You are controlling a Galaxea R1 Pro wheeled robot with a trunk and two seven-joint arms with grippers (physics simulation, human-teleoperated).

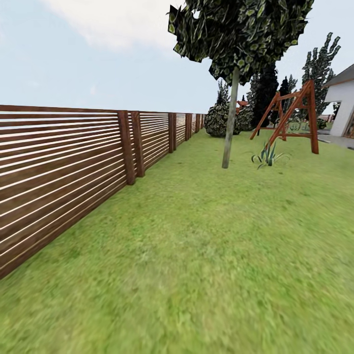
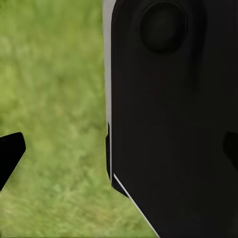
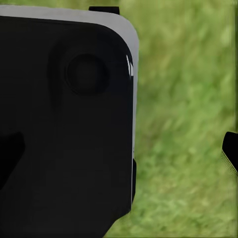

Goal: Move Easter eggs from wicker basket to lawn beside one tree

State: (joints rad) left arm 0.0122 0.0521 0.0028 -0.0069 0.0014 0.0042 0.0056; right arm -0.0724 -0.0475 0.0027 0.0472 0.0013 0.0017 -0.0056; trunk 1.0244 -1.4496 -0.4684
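- In the head view, the lawn (image 1: pixel 211 255) spread wide and green from the near ground to the far end of the garden.
- A tree (image 1: pixel 230 118) stood upright on the grass in the middle distance, with a slender pale trunk and a dense dark crown reaching past the top of the view.
- A brown slatted fence (image 1: pixel 64 172) ran along the left side of the lawn and receded toward the back.
- A small spiky plant (image 1: pixel 268 156) grew on the grass just right of the trunk, near it but apart from it.
- A red-brown wooden swing frame (image 1: pixel 295 115) stood behind that plant, further back and to the right.
- A round bush (image 1: pixel 219 120) sat behind the tree at the far end of the fence.
- A corner of a white house (image 1: pixel 344 103) showed at the right edge.
- In the left wrist view, a dark fingertip (image 2: pixel 10 156) of the left gripper (image 2: pixel 121 153) sat over blurred grass, beside a large black robot body panel (image 2: pixel 173 124) with a pale edge.
- The fingers looked spread wide with nothing held between them.
- In the right wrist view, a dark fingertip (image 3: pixel 230 148) of the right gripper (image 3: pixel 121 148) showed over grass, next to a similar black panel (image 3: pixel 64 129).
- Those fingers also looked wide apart and empty.
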